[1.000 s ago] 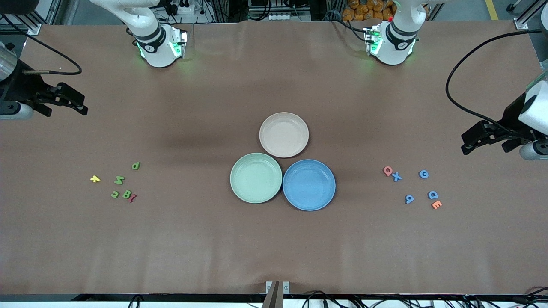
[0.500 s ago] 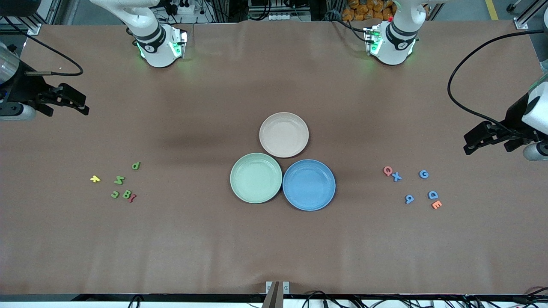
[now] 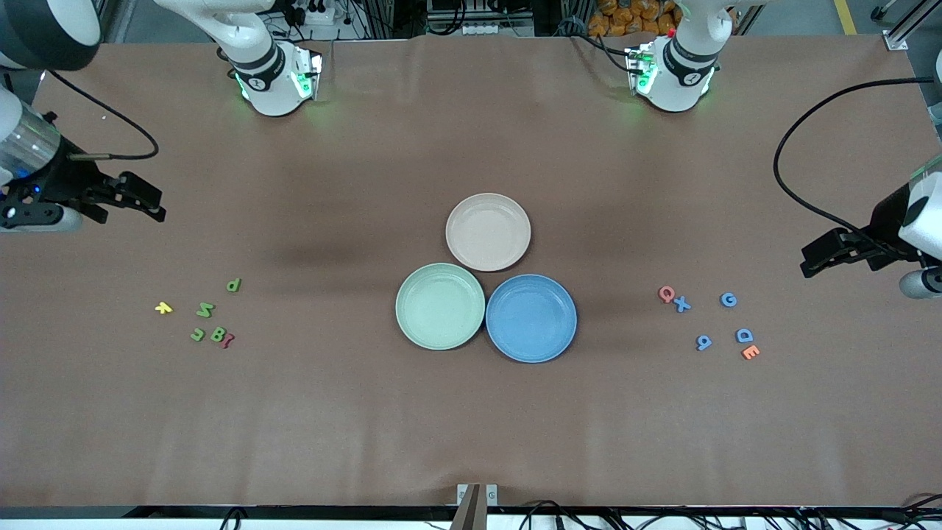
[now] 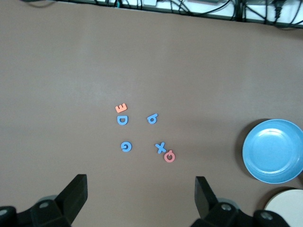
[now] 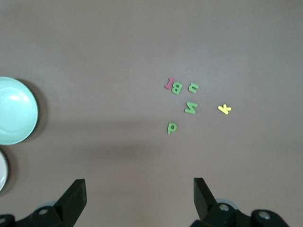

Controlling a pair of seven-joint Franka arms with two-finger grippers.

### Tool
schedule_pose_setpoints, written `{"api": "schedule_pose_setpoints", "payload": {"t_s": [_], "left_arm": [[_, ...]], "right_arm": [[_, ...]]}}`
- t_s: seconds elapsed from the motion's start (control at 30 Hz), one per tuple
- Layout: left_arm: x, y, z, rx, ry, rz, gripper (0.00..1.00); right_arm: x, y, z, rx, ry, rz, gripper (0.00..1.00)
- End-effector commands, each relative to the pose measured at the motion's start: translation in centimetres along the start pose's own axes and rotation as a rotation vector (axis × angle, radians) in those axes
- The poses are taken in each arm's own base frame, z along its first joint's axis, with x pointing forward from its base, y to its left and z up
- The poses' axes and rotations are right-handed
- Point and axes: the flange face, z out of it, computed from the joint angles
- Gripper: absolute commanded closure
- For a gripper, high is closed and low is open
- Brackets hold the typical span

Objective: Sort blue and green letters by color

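Green letters P (image 3: 233, 285), N (image 3: 205, 310), C (image 3: 197, 335) and B (image 3: 218, 335) lie grouped toward the right arm's end of the table. Blue letters X (image 3: 682, 304), G (image 3: 728, 299), D (image 3: 744, 336) and a 9-like one (image 3: 703, 342) lie toward the left arm's end. My right gripper (image 3: 156, 205) hangs open and empty over bare table beside the green group; its wrist view shows P (image 5: 172, 127) and N (image 5: 191, 108). My left gripper (image 3: 808, 263) hangs open and empty over bare table beside the blue group; its wrist view shows G (image 4: 126, 146) and X (image 4: 161, 147).
Mid-table stand a green plate (image 3: 440, 306), a blue plate (image 3: 531, 318) and a beige plate (image 3: 488, 232), touching, nothing in them. A pink Q (image 3: 666, 294) and orange E (image 3: 750, 352) lie among the blue letters; a yellow piece (image 3: 163, 308) and dark red piece (image 3: 229, 340) among the green.
Both grippers have drifted toward their letter groups, the right one more than the left. Their jaws stay open. No letter has moved.
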Motion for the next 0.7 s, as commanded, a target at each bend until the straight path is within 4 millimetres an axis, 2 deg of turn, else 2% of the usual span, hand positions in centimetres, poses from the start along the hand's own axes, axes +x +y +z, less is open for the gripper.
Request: {"api": "schedule_pose_setpoints", "payload": {"t_s": [0.0,0.27,0.43,0.53,0.67], "left_arm": [[0.4,-1.7,2.8,-0.007,-0.003,-0.024,0.00],[0.8,-2.9,9.1,-0.016,0.078,-0.005,0.00],[0.4,-3.2,12.3,-0.020,0.123,0.020,0.00],[-0.2,-4.4,14.4,-0.016,0.106,0.016,0.00],[-1.9,-4.9,17.3,-0.011,0.077,0.032,0.00]], "right_arm": [[-0.3,1.1,3.3,-0.004,0.037,-0.007,0.00],[-0.5,2.2,8.8,-0.015,0.088,-0.042,0.00],[-1.4,2.5,12.4,-0.041,0.126,-0.055,0.00],[-1.6,2.6,14.5,-0.043,0.123,-0.058,0.00],[-1.5,3.4,17.0,-0.043,0.111,-0.047,0.00]]}}
